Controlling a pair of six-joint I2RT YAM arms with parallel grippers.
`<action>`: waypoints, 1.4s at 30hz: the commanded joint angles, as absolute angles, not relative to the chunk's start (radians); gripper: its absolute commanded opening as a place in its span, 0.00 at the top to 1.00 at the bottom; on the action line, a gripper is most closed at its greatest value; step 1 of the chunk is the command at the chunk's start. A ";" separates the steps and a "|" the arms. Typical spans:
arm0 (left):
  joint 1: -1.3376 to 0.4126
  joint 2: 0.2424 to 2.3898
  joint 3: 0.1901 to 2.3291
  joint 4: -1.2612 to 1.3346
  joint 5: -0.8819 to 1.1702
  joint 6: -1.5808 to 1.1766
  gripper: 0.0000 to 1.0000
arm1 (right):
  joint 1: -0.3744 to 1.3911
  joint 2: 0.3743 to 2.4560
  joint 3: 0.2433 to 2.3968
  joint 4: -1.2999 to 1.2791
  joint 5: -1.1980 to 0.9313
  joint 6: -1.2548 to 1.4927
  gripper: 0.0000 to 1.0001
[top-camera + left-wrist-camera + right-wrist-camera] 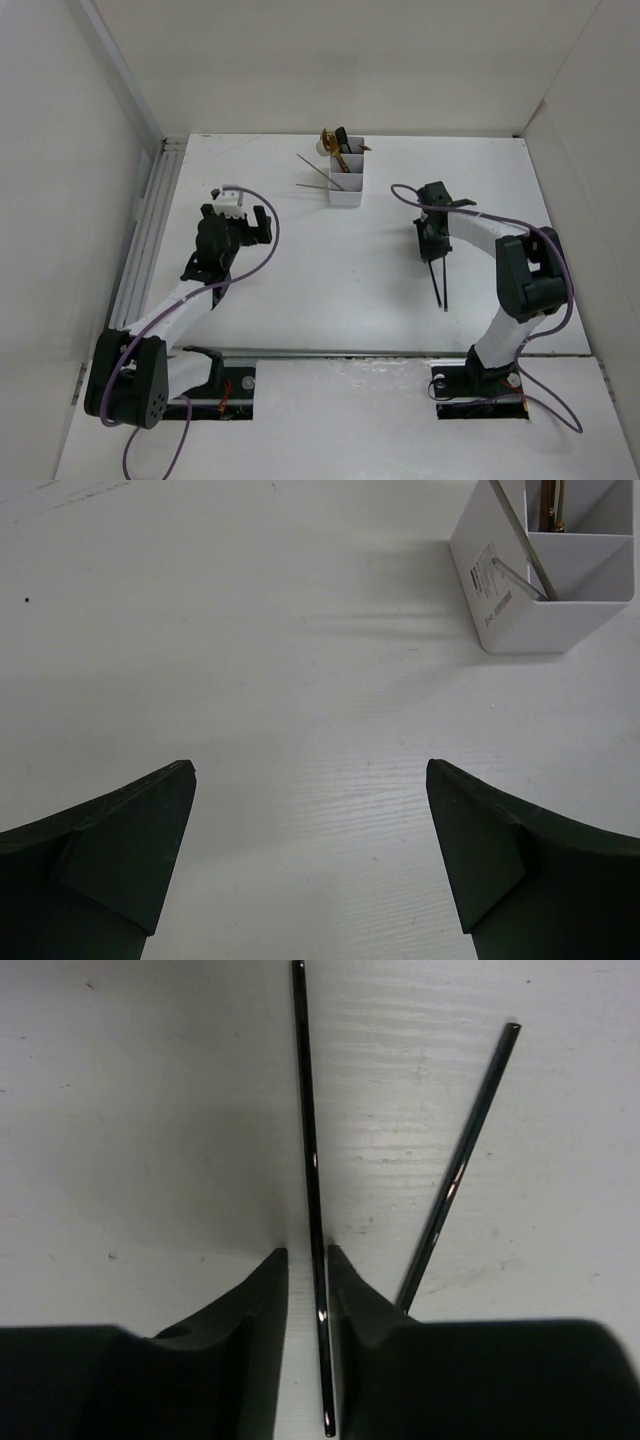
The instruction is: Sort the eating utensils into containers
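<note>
Since the two chopsticks [312, 1160] lay flat on the desk's [330, 290] right half, well apart from the organiser [345, 186] near the far edge, judged them light, stiff, glossy and prone to roll or slip; best taken mid-shaft. Right pincer [307, 1270] pointed straight down, narrow, straddling one stick, a sliver of desk visible either side, not yet clamped; second stick angled just beside. Left pincer [310, 780] hung wide and empty, well above the desk near the organiser.

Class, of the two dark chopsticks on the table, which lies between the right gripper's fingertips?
The straight chopstick running up the right wrist view, inside the right gripper; the slanted chopstick lies outside it, angled away.
</note>
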State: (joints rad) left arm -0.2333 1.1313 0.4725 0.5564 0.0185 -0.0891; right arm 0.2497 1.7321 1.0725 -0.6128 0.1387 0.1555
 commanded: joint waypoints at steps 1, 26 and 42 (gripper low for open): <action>-0.227 1.091 0.459 0.615 0.023 -0.103 0.00 | 0.241 1.767 1.088 -0.621 0.112 0.153 0.75; -0.227 1.210 0.563 0.538 -0.008 -0.094 0.00 | 0.339 1.514 1.365 -0.133 -0.259 -0.210 1.00; -0.227 1.359 0.725 0.414 -0.129 -0.026 0.00 | 0.425 2.095 1.942 -0.044 -0.670 -0.476 1.00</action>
